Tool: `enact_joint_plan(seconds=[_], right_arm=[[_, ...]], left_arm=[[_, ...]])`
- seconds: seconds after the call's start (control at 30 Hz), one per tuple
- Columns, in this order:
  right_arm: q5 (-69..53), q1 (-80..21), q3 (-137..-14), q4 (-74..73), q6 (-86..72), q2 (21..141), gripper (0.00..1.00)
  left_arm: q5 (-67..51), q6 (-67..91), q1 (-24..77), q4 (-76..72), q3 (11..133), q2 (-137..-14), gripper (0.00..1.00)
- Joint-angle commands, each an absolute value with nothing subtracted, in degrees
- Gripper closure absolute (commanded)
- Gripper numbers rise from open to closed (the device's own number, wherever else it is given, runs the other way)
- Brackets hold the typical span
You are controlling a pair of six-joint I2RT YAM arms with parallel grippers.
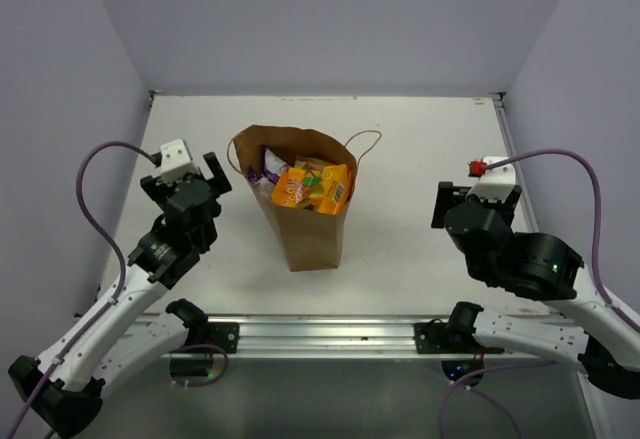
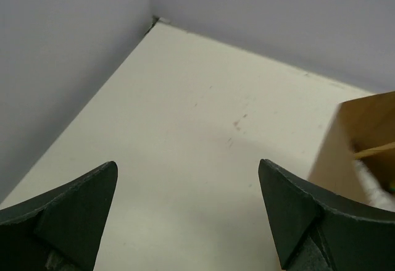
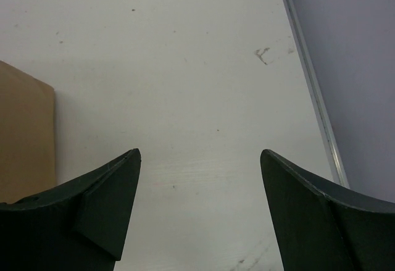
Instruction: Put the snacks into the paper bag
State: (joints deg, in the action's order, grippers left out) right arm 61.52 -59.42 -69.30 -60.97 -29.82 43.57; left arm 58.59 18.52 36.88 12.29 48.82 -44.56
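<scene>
- The left fingers (image 2: 92,197) are spread wide with nothing between them. The right fingers (image 3: 114,184) are parted the same way, also empty.
- The paper bag (image 1: 305,229) stands upright on the desk (image 1: 420,139), just to the right of the left fingers and well off to the left of the right fingers.
- The snacks sit inside it. An orange-yellow packet (image 1: 312,189) lies across the mouth and a purple packet (image 1: 268,171) shows behind it; other packets further down are too hidden to name.
- No packet shows on the desk in front of either pair of fingers, so the loading looks about done. I cannot count all the packets inside.
- The main risk, as I judge it, is tipping. The bag is tall, looks light, and nothing braces it, so a sideways swing of the left fingers could catch the near rim and topple it.
- The orange-yellow packet rides high at the rim. If the bag leans or is jolted, it is likely the first to slide out.
- The twine handle (image 1: 368,139) loops out on the side toward the right fingers. An open finger passing through it could snag the loop and drag the bag.
- Pressing the top packet down to settle it could buckle the paper wall or push the bag over.
</scene>
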Motion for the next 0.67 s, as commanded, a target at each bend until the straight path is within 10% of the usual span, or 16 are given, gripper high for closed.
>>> enact_joint_plan(seconds=[0.0,0.63], right_arm=[[65.9,-59.7,-69.0,-66.4,-38.7,44.9,0.17],[67.1,-59.6,-66.8,-66.6,-37.6,39.8,0.21]], left_arm=[[46.8,27.3,27.4,15.8,43.9,-37.5,0.00],[25.2,23.4,6.9,10.3,39.3,-40.3,0.00]])
